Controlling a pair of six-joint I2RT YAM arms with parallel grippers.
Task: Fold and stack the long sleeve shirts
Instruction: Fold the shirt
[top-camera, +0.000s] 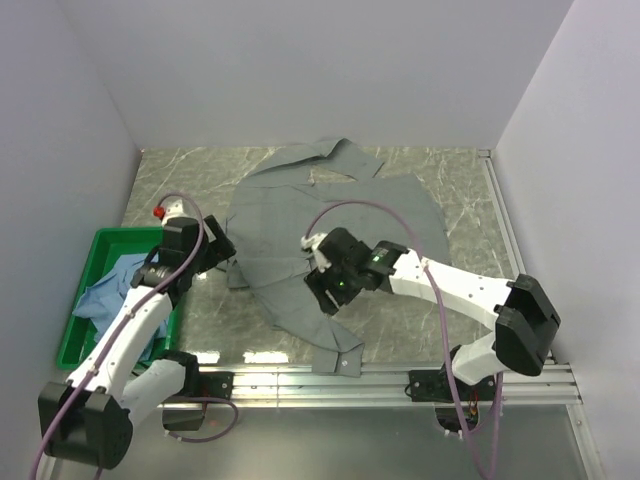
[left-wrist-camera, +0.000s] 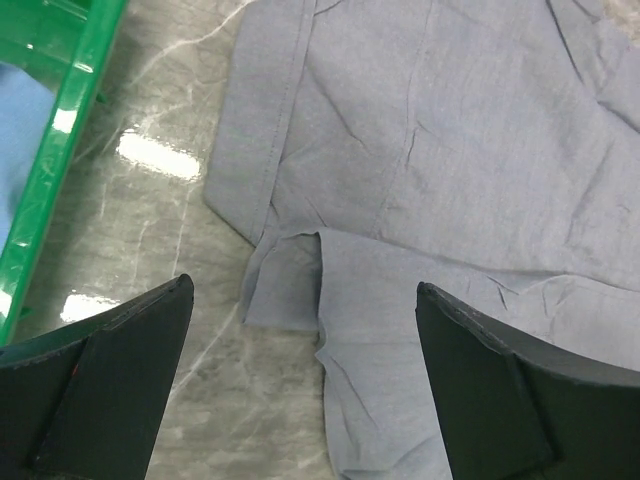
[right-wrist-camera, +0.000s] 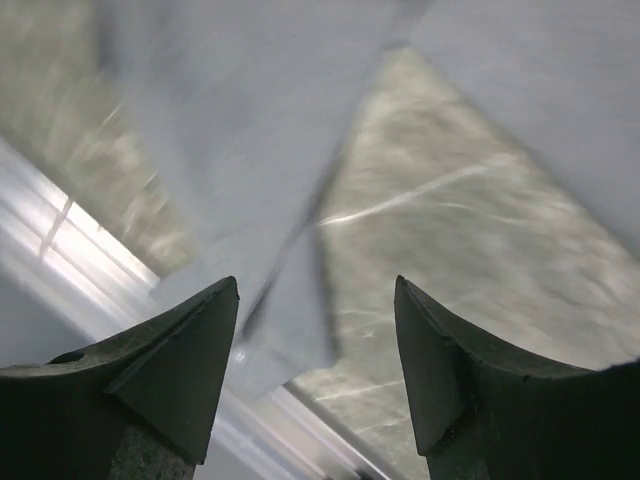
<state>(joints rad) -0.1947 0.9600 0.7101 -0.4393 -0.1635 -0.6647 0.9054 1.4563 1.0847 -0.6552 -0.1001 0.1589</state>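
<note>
A grey-green long sleeve shirt (top-camera: 335, 225) lies spread on the marble table, collar (top-camera: 335, 160) at the left side, one sleeve trailing toward the near rail (top-camera: 340, 350). My left gripper (top-camera: 222, 255) hovers open at the shirt's left edge. In the left wrist view its jaws (left-wrist-camera: 303, 287) stand wide over a corner of the shirt, touching nothing. My right gripper (top-camera: 322, 290) is open above the near sleeve. In the right wrist view its jaws (right-wrist-camera: 316, 282) straddle the sleeve end (right-wrist-camera: 285, 320) without holding it. A light blue shirt (top-camera: 110, 290) lies crumpled in the bin.
A green plastic bin (top-camera: 85, 345) stands at the left, close to the left arm; its rim (left-wrist-camera: 60, 130) shows in the left wrist view. A metal rail (top-camera: 400, 380) runs along the table's near edge. White walls close in the back and sides.
</note>
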